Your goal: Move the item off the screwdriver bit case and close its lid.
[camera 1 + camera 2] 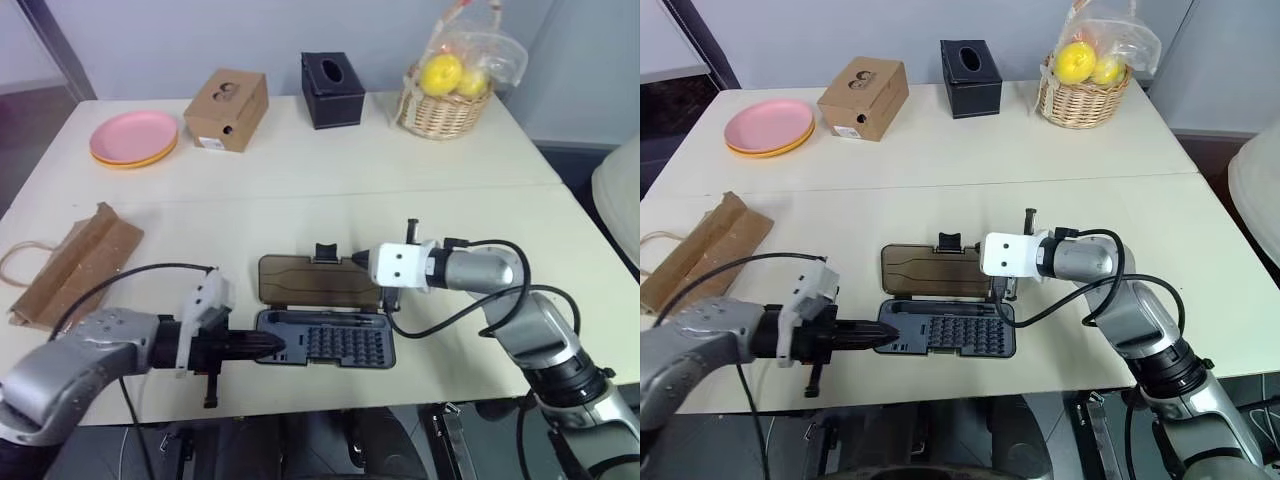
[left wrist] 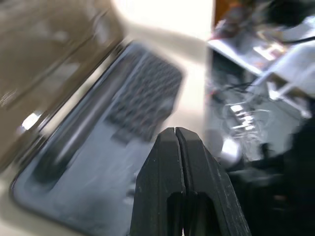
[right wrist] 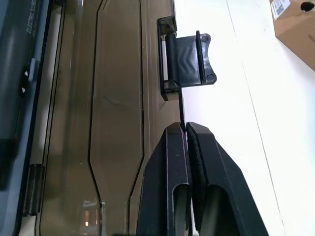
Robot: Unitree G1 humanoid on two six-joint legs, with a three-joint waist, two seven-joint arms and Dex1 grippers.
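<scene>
Lid (image 1: 318, 279) lies flat open at twelve o'clock of the case (image 1: 325, 338), long axis three-to-nine, paper bag (image 1: 72, 262) well off at nine. Right gripper (image 3: 186, 129), fingers closed and empty, sits at the lid's free long edge beside the latch; left gripper (image 1: 270, 344), also closed, hovers over the case's nine o'clock end.

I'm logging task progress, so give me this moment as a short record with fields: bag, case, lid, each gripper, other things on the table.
bag: paper bag lies flat at the table's left edge, apart from the case
case: case open near the front edge, bits showing
lid: lid folded back flat on the table
left gripper: left gripper shut, over the case's left end
right gripper: right gripper shut, at the lid's far edge by the latch tab
others: pink plates, cardboard box, black tissue box, fruit basket
</scene>
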